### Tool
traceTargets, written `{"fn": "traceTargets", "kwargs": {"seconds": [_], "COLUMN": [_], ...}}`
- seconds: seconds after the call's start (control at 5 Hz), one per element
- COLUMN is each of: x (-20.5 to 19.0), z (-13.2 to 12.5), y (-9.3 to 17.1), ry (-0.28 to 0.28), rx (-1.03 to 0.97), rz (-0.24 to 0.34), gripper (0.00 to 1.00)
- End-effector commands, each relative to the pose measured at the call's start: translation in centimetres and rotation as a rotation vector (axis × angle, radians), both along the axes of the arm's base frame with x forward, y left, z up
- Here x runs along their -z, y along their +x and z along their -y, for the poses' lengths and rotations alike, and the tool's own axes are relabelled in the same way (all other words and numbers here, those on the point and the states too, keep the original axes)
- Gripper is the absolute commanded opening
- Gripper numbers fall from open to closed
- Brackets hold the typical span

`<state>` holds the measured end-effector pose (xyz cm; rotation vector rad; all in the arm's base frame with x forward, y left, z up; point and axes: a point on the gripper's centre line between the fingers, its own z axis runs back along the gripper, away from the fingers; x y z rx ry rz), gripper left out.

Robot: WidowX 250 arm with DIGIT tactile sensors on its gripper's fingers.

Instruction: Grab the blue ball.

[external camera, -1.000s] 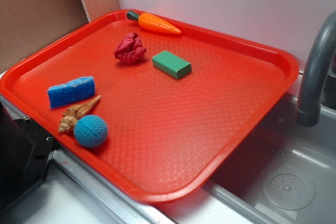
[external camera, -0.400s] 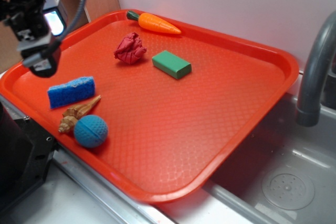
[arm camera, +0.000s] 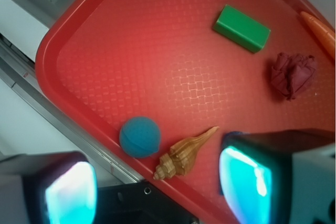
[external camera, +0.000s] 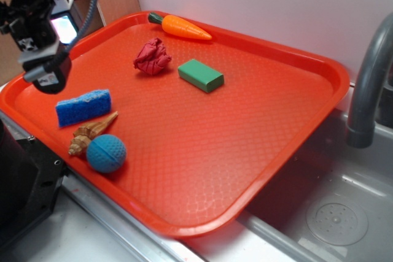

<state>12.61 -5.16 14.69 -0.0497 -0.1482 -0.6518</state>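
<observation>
The blue ball (external camera: 106, 153) is a small teal dimpled ball at the front left corner of the red tray (external camera: 233, 151), touching a tan seashell (external camera: 91, 132). In the wrist view the ball (arm camera: 139, 137) lies ahead of the jaws, left of the shell (arm camera: 185, 153). My gripper (external camera: 43, 72) hangs open and empty above the tray's left edge, well above and behind the ball. In the wrist view my gripper (arm camera: 157, 195) shows two wide-apart pads (arm camera: 71, 195) with nothing between them.
A blue sponge (external camera: 84, 107) lies just behind the shell. A crumpled red cloth (external camera: 151, 56), a green block (external camera: 201, 75) and a toy carrot (external camera: 181, 27) sit at the tray's back. A grey faucet (external camera: 368, 90) and sink (external camera: 338, 219) are at right.
The gripper came into view at the upper left from one second ago. Since 0.4 s ago it has barely shifted. The tray's objects have not moved.
</observation>
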Motion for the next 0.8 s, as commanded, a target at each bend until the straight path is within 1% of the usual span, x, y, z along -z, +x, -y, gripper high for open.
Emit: {"fn": "traceTargets", "kwargs": {"seconds": [0.0, 0.2, 0.4, 0.6], "x": [4.1, 6.5, 8.3, 10.3], "z": [0.1, 0.4, 0.6, 0.7], "y": [-0.5, -1.5, -2.0, -1.1], "ry": [0.001, 0.008, 0.008, 0.003], "rx": [0.086, 0.145, 0.184, 0.205], "rz": [-0.028, -0.058, -0.075, -0.107], "gripper": [1.00, 1.00, 1.00, 1.00]}}
